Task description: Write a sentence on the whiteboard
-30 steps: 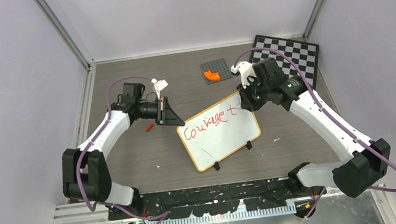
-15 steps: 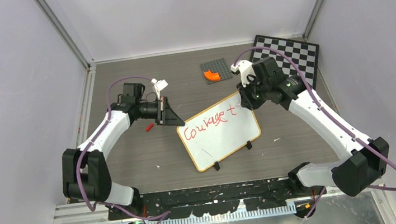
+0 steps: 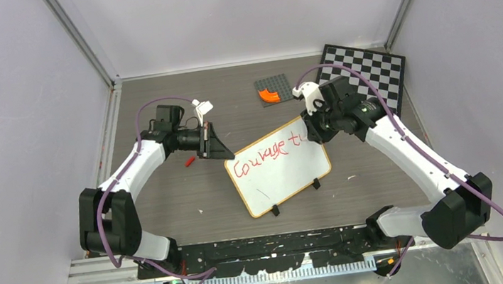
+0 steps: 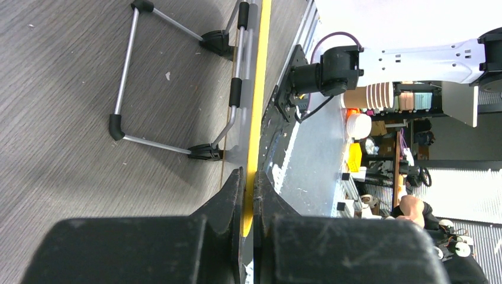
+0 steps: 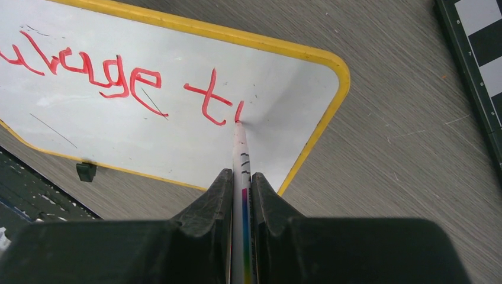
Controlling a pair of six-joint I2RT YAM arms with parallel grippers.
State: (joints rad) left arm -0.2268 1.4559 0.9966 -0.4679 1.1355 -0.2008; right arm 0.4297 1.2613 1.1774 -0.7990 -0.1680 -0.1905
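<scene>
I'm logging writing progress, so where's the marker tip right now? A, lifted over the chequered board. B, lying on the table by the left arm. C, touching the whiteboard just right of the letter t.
C: in the right wrist view the marker, pinched in the right gripper, has its red tip on the whiteboard just past the red lettering's t.

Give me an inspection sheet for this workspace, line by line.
Surface: grey wood-grain table, a few white specks.
Job's things: whiteboard propped on its wire stand; red lettering reads "Courage t" plus one started stroke; marker tip touching the board.
Clutter: small red piece left of the board; grey plate carrying an orange piece; chequered board far right.
Pincers: left pincer shut on the whiteboard's edge; right pincer shut on the marker.
Cables: purple cable along each arm.
Surroundings: pale walls, metal corner posts.
</scene>
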